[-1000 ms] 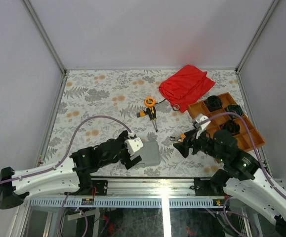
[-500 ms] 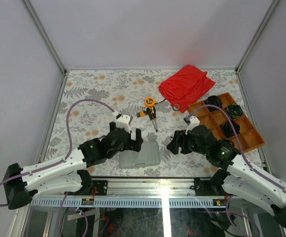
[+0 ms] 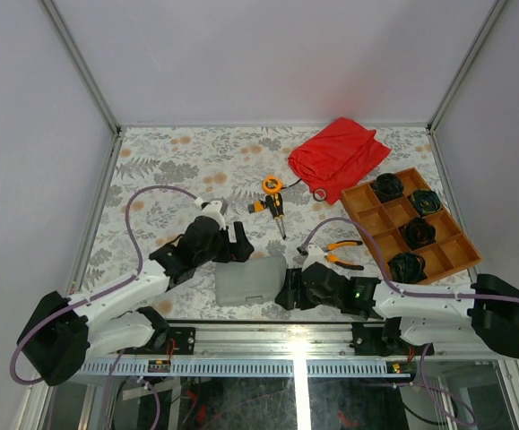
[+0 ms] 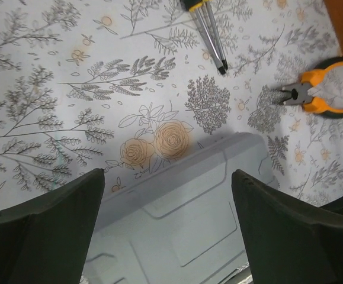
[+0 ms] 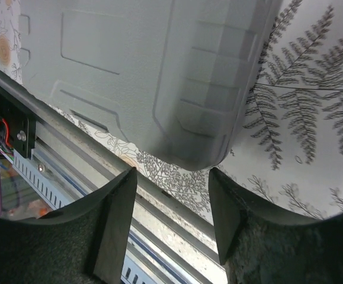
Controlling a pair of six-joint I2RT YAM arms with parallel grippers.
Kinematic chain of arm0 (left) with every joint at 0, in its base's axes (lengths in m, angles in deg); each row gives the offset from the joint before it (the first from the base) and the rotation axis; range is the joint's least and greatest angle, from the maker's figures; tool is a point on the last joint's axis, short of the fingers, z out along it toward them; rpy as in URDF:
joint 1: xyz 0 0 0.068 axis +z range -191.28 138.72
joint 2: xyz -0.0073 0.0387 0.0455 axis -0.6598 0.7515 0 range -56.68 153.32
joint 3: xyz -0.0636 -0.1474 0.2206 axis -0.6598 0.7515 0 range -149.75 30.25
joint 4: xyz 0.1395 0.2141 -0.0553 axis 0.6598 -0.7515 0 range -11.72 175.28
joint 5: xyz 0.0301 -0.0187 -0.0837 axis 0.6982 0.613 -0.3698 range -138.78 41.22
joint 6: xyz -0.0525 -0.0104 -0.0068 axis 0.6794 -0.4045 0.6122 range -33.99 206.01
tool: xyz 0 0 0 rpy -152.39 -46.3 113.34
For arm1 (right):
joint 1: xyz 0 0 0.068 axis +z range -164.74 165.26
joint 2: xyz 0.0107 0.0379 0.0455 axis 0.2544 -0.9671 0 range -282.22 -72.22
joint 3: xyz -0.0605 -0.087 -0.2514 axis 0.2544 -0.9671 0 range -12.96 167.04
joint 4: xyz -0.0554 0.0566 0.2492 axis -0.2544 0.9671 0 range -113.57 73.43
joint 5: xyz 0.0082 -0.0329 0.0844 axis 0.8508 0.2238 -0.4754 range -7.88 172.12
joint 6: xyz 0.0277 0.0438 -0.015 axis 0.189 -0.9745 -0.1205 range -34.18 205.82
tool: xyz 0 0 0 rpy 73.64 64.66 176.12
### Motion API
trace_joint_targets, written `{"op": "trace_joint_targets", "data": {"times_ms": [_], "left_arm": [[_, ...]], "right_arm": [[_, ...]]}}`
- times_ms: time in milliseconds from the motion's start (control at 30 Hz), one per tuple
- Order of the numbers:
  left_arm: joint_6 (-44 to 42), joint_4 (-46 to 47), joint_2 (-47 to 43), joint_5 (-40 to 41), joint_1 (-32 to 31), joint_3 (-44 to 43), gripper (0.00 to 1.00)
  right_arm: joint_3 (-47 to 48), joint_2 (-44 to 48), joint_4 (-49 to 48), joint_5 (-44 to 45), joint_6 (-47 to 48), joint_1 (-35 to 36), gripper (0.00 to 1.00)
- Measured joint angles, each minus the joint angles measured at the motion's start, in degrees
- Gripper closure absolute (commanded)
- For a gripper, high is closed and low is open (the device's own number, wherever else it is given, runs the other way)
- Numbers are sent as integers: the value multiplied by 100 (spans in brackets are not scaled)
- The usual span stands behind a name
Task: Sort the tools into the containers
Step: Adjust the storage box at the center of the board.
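Observation:
The closed grey case [image 3: 252, 282] lies flat near the table's front edge. My left gripper [image 3: 237, 250] is open and empty over its far edge; in the left wrist view [image 4: 168, 176] the case [image 4: 183, 213] fills the gap between the fingers. My right gripper [image 3: 289, 294] is open and empty at the case's near right corner [image 5: 159, 77], its fingers [image 5: 113, 225] either side of that corner. Orange-handled pliers [image 3: 340, 253] lie on the table right of the case, also in the left wrist view [image 4: 314, 94]. Two screwdrivers [image 3: 275, 208] and a round orange tape measure [image 3: 272, 184] lie further back.
A red cloth [image 3: 338, 157] lies at the back right. An orange-brown divided tray [image 3: 386, 219] with black round parts stands at the right. The metal front rail [image 5: 58, 154] runs just below the case.
The right gripper moved away from above the pliers and dropped to the case's near right corner. The left gripper moved from the case's left side to its far edge.

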Motion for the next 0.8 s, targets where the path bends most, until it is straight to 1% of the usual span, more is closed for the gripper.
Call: {"op": "trace_joint_targets", "data": {"times_ms": [67, 200, 300, 433, 633, 733, 800], "left_arm": [[-9, 162, 275, -140, 11, -13, 21], [-28, 343, 586, -380, 11, 26, 21], [0, 553, 490, -516, 11, 275, 21], [94, 820, 103, -699, 17, 774, 21], [293, 1060, -345, -881, 20, 1259, 23], [398, 1067, -597, -846, 2, 1416, 23], [538, 1045, -796, -822, -116, 1530, 23]], "right_arm": [[-101, -306, -439, -9, -195, 52, 47], [-258, -680, -986, 37, -542, 66, 51], [-310, -717, -1209, 173, -697, 66, 52], [-315, -721, -1432, 275, -754, -22, 53], [-264, -1010, -1818, -72, -651, -866, 54], [-7, -1283, -1869, -378, -466, -1196, 54], [249, -1521, -1871, -529, -315, -1373, 54]]}}
